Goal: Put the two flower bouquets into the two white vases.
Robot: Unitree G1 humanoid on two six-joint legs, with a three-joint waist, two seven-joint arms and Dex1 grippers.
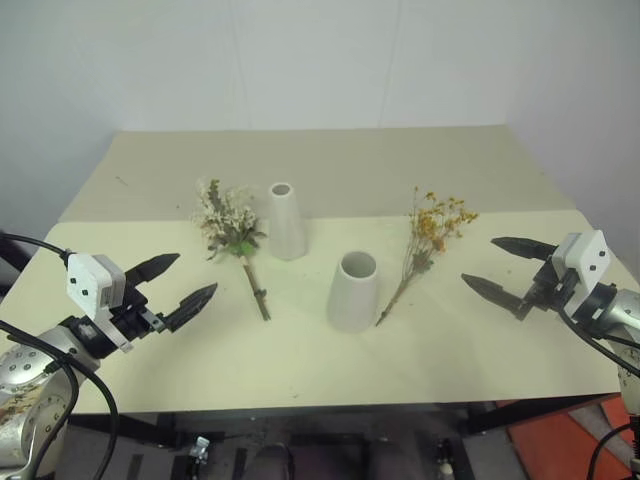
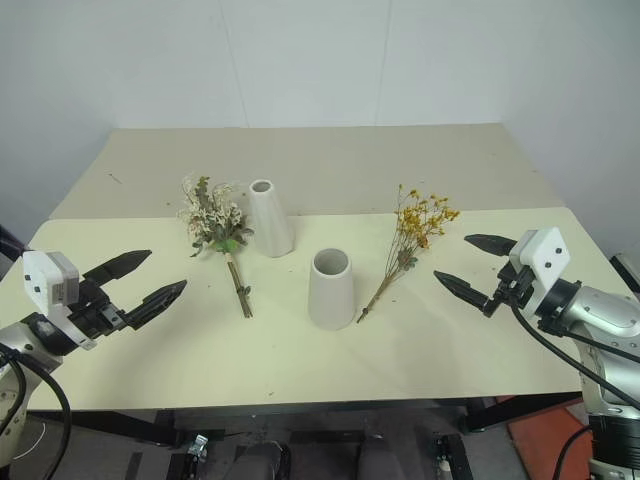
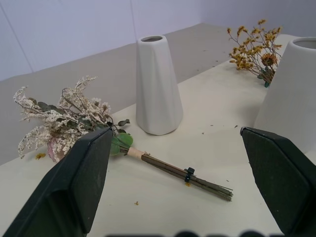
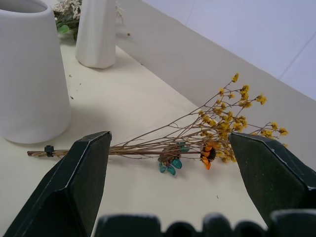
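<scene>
A cream-white bouquet (image 1: pixel 232 232) with green leaves and a brown stem lies flat on the table, left of the tall slim white vase (image 1: pixel 285 221). The shorter, wider white vase (image 1: pixel 354 291) stands upright nearer the front. To its right lies the yellow-orange bouquet (image 1: pixel 428 243), stem end toward the short vase. My left gripper (image 1: pixel 190 283) hovers open at the front left, pointing toward the cream bouquet (image 3: pixel 74 116). At the right, my right gripper (image 1: pixel 495 265) is open and empty, facing the yellow bouquet (image 4: pixel 217 133).
The cream table (image 1: pixel 330 360) has a seam across its middle and a bare far half (image 1: pixel 330 160). White walls stand behind it. An orange object (image 1: pixel 560 440) sits below the table's right front corner.
</scene>
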